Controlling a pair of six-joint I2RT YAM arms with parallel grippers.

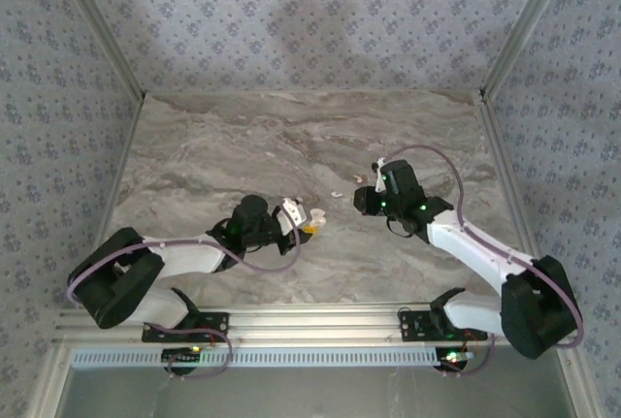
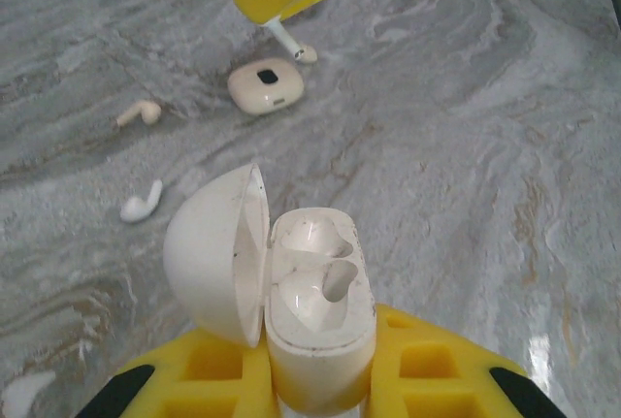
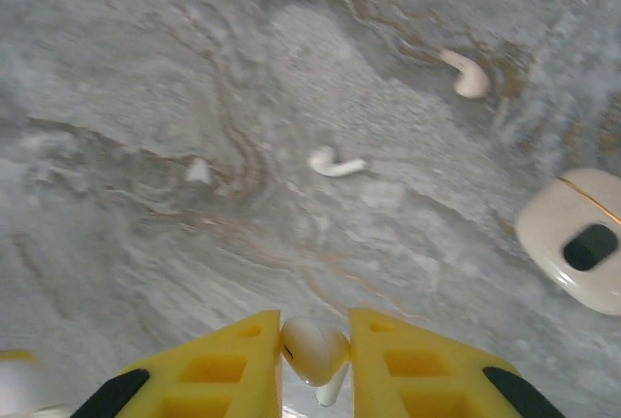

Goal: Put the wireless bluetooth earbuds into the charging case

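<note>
Left gripper [image 2: 315, 345] is clamped tight on the body of the charging case [image 2: 318, 292], and look how it's presented: lid [image 2: 215, 253] swung open to one side, the two moulded wells facing up and both bare, so nothing is seated yet. That low hold on the body leaves the mouth free for the partner arm to reach. Across the bench [image 1: 223, 137] the right gripper [image 3: 315, 326] is closed on one earbud [image 3: 312, 348], pinched with the bulb at the fingertips and the stem running back between the fingers. It's a tiny, rounded thing, so the grip is narrow and right at the tips. From the left wrist view this pinched bud is held up in the air, not touching the bench. It is clear of the pinkish-tan squarish piece [image 2: 265, 85] and well apart from the open case. Two more lie loose: a white earbud [image 2: 142, 203] out past the lid, and a tan-tinted earbud [image 2: 142, 112] further off. Overhead, the two grippers face each other across a gap. Next, I'd judge, the pinched bud has to travel over to the case and be turned to match a well; the risk is it twisting in the fingers or catching the rim
</note>
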